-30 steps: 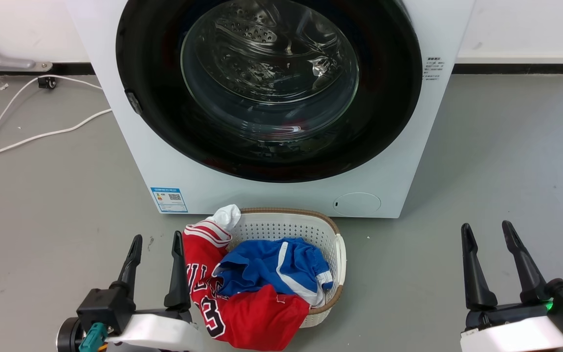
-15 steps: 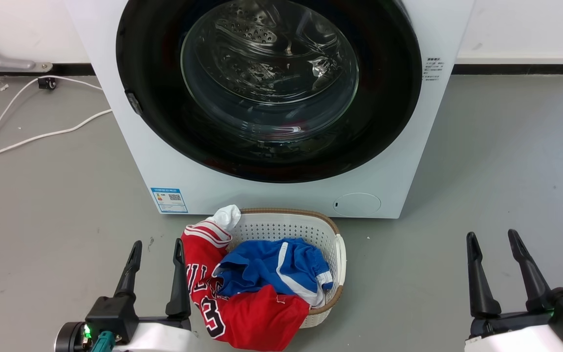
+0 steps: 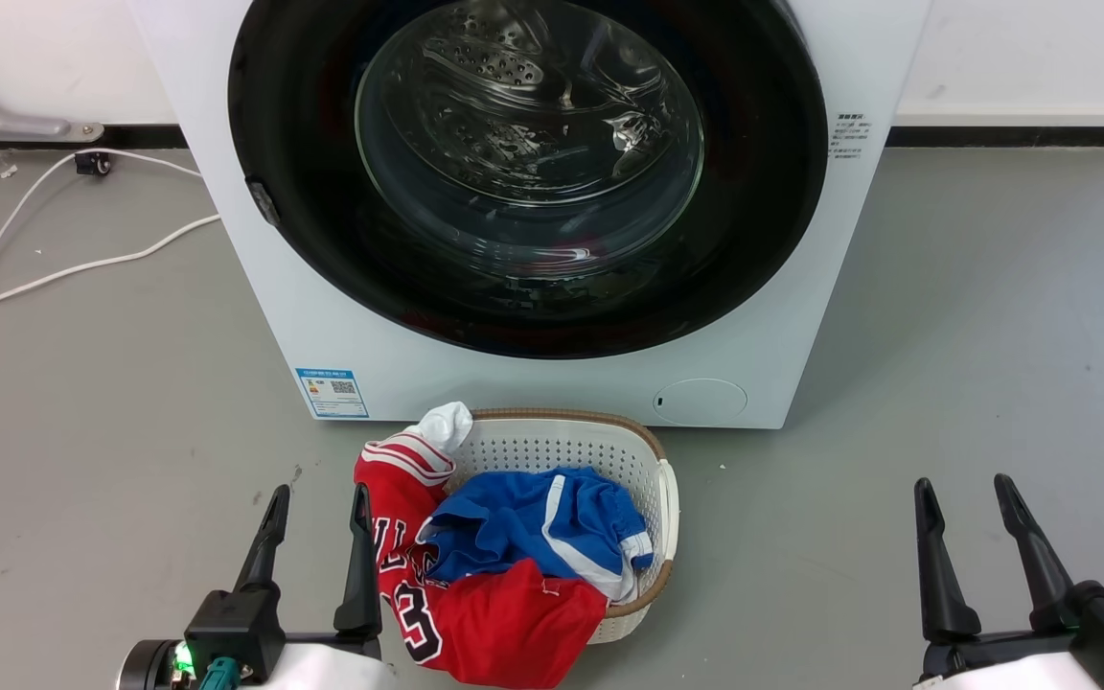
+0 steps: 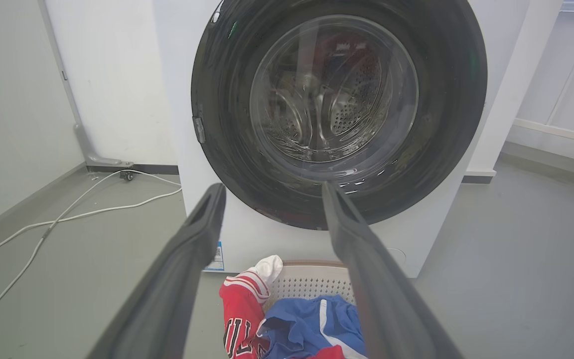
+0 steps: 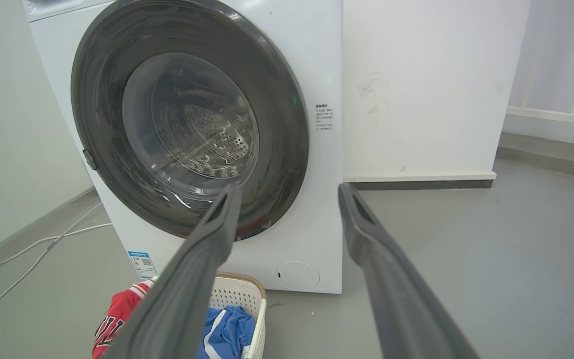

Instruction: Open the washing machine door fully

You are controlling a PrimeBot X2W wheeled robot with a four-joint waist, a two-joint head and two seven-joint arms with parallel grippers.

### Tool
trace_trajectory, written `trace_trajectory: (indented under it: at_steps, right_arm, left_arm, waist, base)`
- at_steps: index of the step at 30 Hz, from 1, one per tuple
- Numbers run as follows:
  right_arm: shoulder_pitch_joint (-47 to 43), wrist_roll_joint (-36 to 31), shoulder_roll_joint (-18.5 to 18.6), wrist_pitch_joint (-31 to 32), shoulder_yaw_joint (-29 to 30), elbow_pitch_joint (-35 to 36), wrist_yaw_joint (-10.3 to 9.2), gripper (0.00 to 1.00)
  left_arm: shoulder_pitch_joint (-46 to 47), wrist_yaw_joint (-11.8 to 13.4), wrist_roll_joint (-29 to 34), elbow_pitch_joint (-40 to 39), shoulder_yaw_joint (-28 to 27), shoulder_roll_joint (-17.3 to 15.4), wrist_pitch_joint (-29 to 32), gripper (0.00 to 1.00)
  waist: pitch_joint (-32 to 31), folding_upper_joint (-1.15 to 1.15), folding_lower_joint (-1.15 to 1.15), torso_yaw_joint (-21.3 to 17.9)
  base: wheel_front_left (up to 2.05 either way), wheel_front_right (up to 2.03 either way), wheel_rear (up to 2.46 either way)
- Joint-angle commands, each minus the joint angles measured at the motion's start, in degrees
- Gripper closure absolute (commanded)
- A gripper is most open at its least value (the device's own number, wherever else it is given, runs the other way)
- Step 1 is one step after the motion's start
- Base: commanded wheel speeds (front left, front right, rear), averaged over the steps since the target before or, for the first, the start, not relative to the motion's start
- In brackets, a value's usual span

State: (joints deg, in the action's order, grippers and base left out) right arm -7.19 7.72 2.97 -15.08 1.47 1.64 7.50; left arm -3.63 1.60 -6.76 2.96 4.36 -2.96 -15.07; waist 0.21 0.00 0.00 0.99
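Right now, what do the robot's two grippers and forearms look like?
The left gripper has two long, tapering black fingers on a black block, a white forearm shell, and a green light beside a teal connector. The right gripper has matching black fingers, black base and white shell.

Left hand (image 3: 319,491), right hand (image 3: 962,481) both dropped lower in head view.

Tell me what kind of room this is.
Probably a laundry or utility room: a white front-loading washing machine, a laundry basket of clothes before it, on a plain grey floor.
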Motion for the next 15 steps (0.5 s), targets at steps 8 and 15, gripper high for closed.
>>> trace_trajectory:
  at_steps: [8, 15]
  right_arm:
    - [-0.6, 0.5, -0.2, -0.1, -0.1, -1.0, -0.02, 0.00]
    - [-0.5, 0.6, -0.2, -0.1, 0.0, -1.3, -0.02, 0.00]
  left_arm:
    - [-0.7, 0.4, -0.3, 0.8, 0.0, 0.1, -0.2, 0.00]
    - [-0.5, 0.5, -0.4, 1.3, 0.0, 0.1, -0.2, 0.00]
  waist:
    - [-0.1, 0.00, 0.00, -0.1]
    - [-0.1, 0.00, 0.00, 0.0]
  base:
    - [0.00, 0.00, 0.00]
    - [0.00, 0.00, 0.00]
